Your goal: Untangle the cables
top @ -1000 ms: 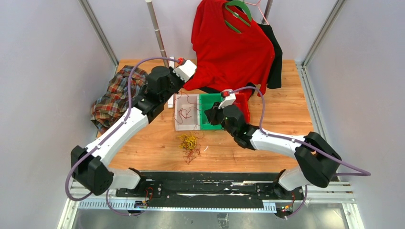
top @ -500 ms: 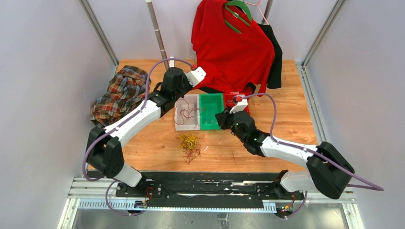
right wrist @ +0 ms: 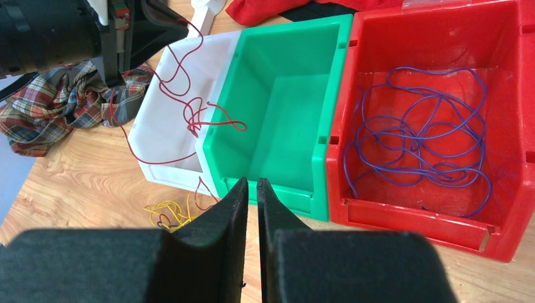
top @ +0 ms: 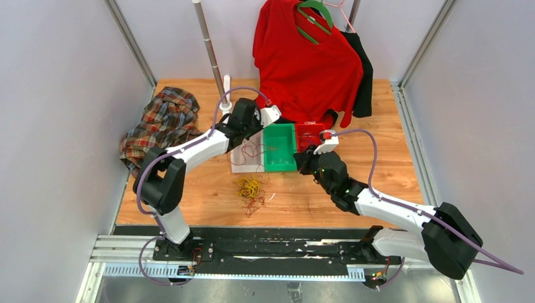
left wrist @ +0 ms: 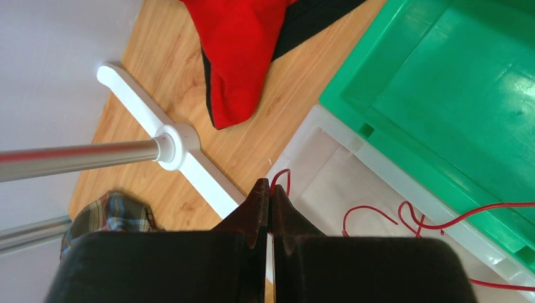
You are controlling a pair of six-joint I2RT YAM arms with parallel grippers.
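My left gripper (left wrist: 270,189) is shut on a red cable (left wrist: 372,208) above the far left corner of the white bin (left wrist: 328,158). The cable trails down into the white bin (right wrist: 164,170) and loops over the green bin's rim (right wrist: 284,25). In the top view the left gripper (top: 245,131) hangs over the white bin (top: 243,165). My right gripper (right wrist: 252,186) is shut and empty, at the near edge of the green bin (top: 279,148). A purple cable (right wrist: 416,139) lies in the red bin (top: 310,132). A yellow and dark red tangle (top: 249,189) lies on the table in front of the bins.
A plaid cloth (top: 158,123) lies at the table's left. A red shirt (top: 303,63) hangs on a hanger behind the bins, touching the table. A metal pole (top: 211,50) stands on a white base (left wrist: 176,142) at the back left.
My left gripper has come down above the white bin, the red cable with it. My right gripper has drawn back right, off the green bin.
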